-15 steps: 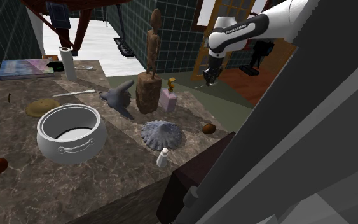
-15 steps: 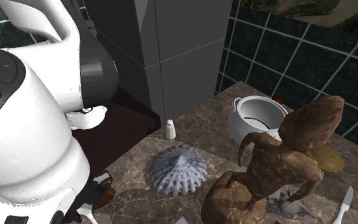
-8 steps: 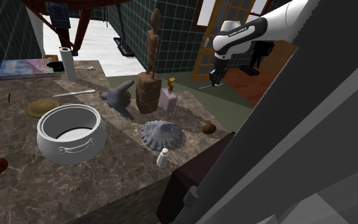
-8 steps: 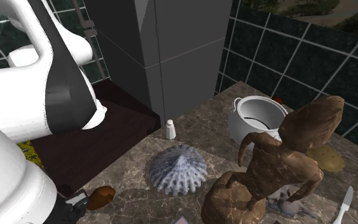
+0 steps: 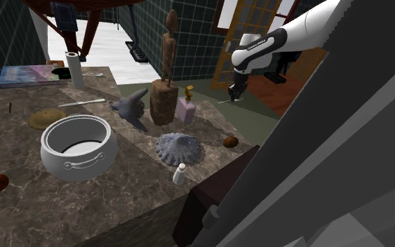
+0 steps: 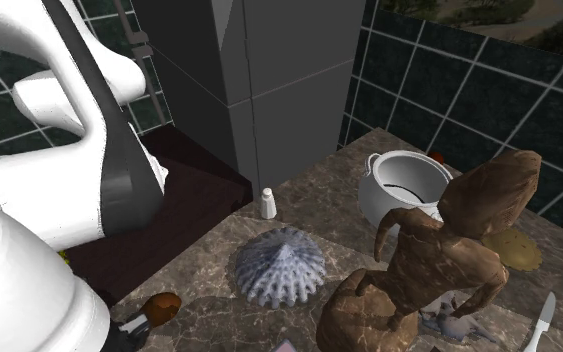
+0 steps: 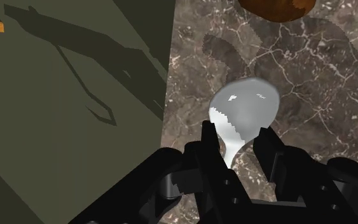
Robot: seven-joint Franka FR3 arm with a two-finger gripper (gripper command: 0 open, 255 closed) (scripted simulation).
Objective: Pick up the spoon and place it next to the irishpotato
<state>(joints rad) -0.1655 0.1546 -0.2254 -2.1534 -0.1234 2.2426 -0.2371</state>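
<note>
Wrist view has the all-black two-finger gripper (image 7: 236, 135) clamped on the thin handle of a pale grey, glossy spoon (image 7: 244, 107). The spoon's round bowl juts out just past the fingertips. Under the jaws lies a brown, white-veined marble counter (image 7: 311, 95), close to its edge, with a dull olive floor (image 7: 56, 159) dropping away to one side of them. Beyond the bowl, straight ahead of the jaws, sits the rounded brown potato (image 7: 276, 6), near the spoon but not touching it.

Against the picture from a second ago, the shoulder view shows the gripper has drifted a little outward and then sunk lower. The spoon is still a thin pale sliver under the jaws. In the second exterior view the white arm (image 6: 79, 190) has swung across. A second ago its bulk covered the lower corner of that view; half a second ago the potato came further into sight there, and it now lies mostly uncovered by the counter's edge.

I judge from this that the pick-up is done and the carry is nearly at its goal. What seems left is to lower the spoon and let go beside the potato. With the counter's edge so close under the jaws, a release too far to that side could drop the spoon to the floor.
</note>
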